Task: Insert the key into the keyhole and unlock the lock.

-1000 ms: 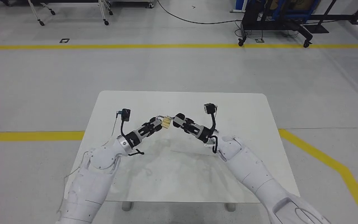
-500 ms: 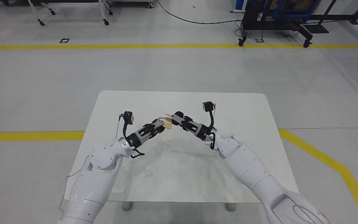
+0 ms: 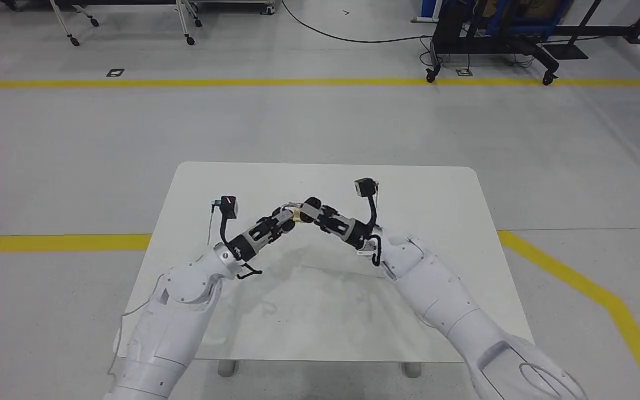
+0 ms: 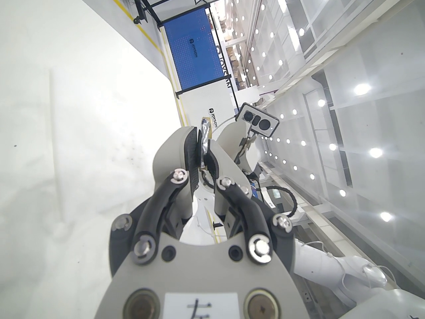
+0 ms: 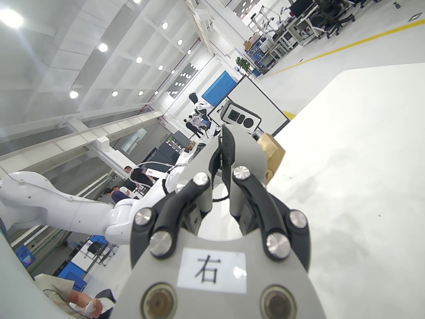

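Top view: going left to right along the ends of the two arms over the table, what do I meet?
In order: left arm's black wrist camera → left claw → small brass padlock → right claw → right arm's black wrist camera.
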